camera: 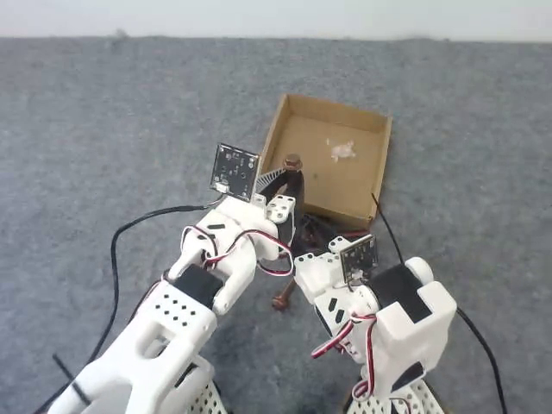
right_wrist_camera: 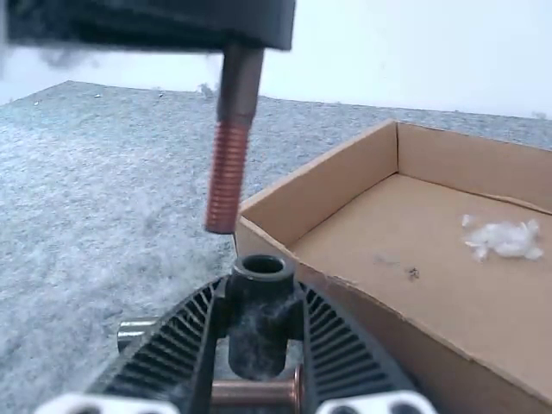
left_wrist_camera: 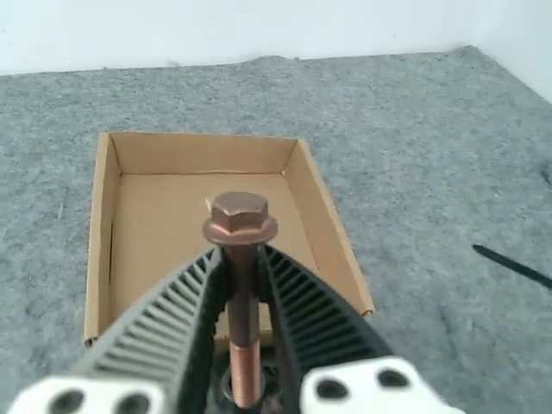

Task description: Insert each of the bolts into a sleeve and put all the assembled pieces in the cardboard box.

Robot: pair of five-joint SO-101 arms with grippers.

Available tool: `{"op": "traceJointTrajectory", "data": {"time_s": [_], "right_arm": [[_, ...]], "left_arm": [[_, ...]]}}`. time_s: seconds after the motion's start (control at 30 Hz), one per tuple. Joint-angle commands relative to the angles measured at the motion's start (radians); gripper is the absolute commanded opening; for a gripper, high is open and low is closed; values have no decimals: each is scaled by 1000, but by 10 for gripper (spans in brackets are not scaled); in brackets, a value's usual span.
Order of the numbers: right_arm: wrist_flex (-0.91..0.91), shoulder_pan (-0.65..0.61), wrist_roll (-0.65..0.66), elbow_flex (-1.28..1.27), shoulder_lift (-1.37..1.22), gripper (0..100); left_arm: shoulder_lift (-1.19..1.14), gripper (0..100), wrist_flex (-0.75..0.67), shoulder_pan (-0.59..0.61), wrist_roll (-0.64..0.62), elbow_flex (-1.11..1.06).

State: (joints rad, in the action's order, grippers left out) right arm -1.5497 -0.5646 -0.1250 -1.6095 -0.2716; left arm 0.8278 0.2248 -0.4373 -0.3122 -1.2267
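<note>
The left gripper (left_wrist_camera: pixel 241 255) is clenched on the shank of a copper bolt (left_wrist_camera: pixel 240 222), held head up by the near corner of the cardboard box (left_wrist_camera: pixel 102 224). The right wrist view shows what the left one hides. The bolt's threaded tip hangs just above a black sleeve (right_wrist_camera: pixel 259 321) without touching it and a little off its open bore. The right gripper (right_wrist_camera: pixel 259 291) grasps that sleeve upright. A white scrap (right_wrist_camera: pixel 503 236) lies on the box floor. From the high view, a second bolt (camera: pixel 282 298) lies on the grey carpet (camera: pixel 103 129) between the arms.
</note>
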Motion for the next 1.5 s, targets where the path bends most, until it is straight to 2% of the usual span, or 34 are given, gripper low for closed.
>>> {"op": "traceJointTrajectory", "data": {"time_s": [0.0, 0.17, 0.33, 0.53, 0.73, 0.9, 1.17, 1.27, 1.47], "right_arm": [[-4, 5, 15, 3, 42, 6], [-5, 10, 28, -6, 50, 6], [-64, 13, 74, -25, 42, 6], [-70, 15, 74, -26, 41, 6], [-68, 13, 75, -26, 41, 6], [-68, 13, 77, -26, 41, 6], [-70, 15, 80, -25, 41, 6], [-70, 15, 80, -25, 41, 6], [-73, 42, 80, -20, 44, 6]], "left_arm": [[51, 10, 2, -8, -5, 8], [51, 10, -2, -35, -6, 13], [49, 9, -112, -35, -6, -41], [46, 9, -118, -35, -6, -45], [-158, 9, -232, 9, -6, 25], [-288, 9, -238, 18, -6, 79], [-132, 9, -232, -3, -6, -19], [-80, 9, -183, -6, -6, -31], [-91, 9, -132, -5, -6, -36]]}}
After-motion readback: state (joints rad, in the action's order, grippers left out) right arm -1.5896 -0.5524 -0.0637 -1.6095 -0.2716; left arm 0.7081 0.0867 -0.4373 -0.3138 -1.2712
